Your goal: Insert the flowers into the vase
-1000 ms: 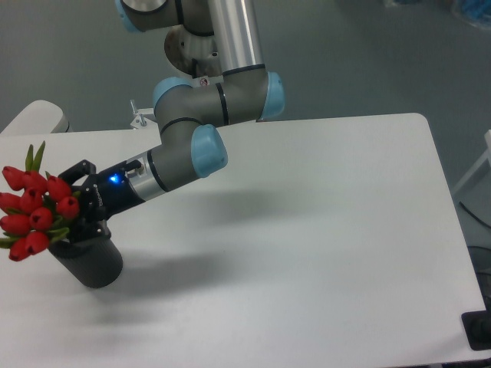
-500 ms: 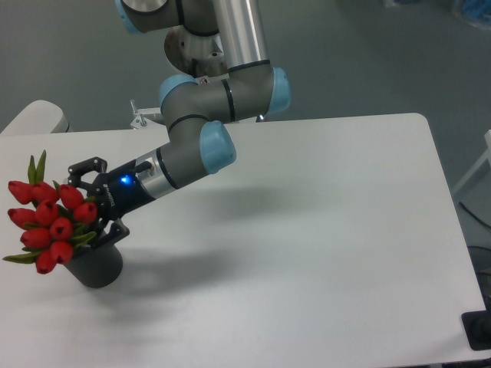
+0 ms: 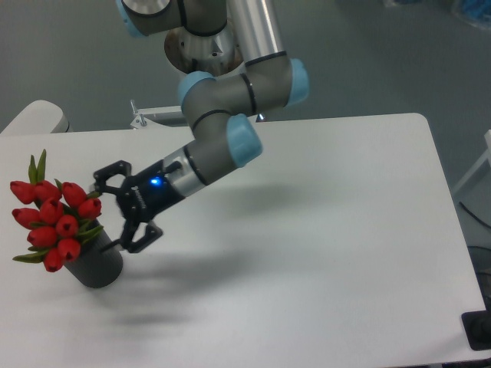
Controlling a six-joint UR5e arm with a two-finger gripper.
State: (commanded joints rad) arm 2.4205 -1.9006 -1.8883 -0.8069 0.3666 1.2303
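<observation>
My arm slants down toward the table's left edge; my gripper (image 3: 112,210) hangs above it, jaws spread wide, holding nothing.

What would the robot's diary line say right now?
flowers: in vase | gripper: jaws open, beside flowers | table: vase upright

Gripper (image 3: 115,208) has let go of the flowers (image 3: 55,222) & backed off to the right, jaws spread wide w/ a clear gap to the bunch; 1 s ago it was right at the stems. Flowers now sit in the vase (image 3: 96,264) unsupported, a bit more upright & shifted right vs before. Arm elbow also swung right.
</observation>
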